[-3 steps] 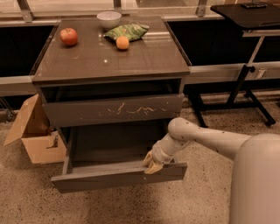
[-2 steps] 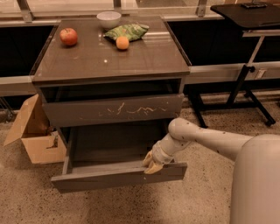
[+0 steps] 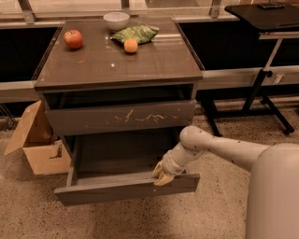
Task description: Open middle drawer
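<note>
In the pulled-out middle drawer [image 3: 117,189], interior too dark to read; on its front rim, end effector [image 3: 163,176] touching, grip impossible to tell.

On the brown tabletop [image 3: 117,65], a red apple [image 3: 73,38] sits near the back left corner. A white bowl [image 3: 116,20] stands at the tabletop's back edge, about mid-width. Just right of it lies a green snack bag [image 3: 138,32], with an orange [image 3: 131,45] touching the bag's front edge. Below the tabletop's left side, an open cardboard box [image 3: 35,140] rests on the speckled floor [image 3: 219,210]. A black stand [image 3: 261,14] rises right of the tabletop. The tool [image 3: 163,176] is low, below the tabletop's front right.
</note>
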You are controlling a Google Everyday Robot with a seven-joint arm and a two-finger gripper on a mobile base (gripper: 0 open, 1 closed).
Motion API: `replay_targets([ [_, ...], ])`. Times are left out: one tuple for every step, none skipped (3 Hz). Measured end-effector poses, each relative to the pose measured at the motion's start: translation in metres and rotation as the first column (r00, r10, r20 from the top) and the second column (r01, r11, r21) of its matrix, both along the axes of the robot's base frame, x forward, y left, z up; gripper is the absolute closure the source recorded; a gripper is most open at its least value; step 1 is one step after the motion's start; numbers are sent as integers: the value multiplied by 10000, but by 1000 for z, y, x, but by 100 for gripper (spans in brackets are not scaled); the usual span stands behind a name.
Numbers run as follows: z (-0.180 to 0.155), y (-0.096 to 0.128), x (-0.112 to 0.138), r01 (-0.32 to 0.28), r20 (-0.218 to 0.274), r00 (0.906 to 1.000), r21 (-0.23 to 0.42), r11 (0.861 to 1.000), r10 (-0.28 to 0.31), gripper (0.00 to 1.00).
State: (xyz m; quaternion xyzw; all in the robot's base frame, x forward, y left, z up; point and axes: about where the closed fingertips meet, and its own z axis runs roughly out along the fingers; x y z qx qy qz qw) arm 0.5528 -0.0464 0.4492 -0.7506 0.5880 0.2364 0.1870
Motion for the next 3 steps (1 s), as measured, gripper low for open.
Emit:
replay_targets([
  [0, 0, 0, -1, -1, 10000, 1, 10000, 1, 34],
  [21, -18, 2, 168, 366, 9992, 171, 9997, -174, 11],
  [58, -47, 7, 568, 1098, 9922, 238, 9981, -591, 0],
])
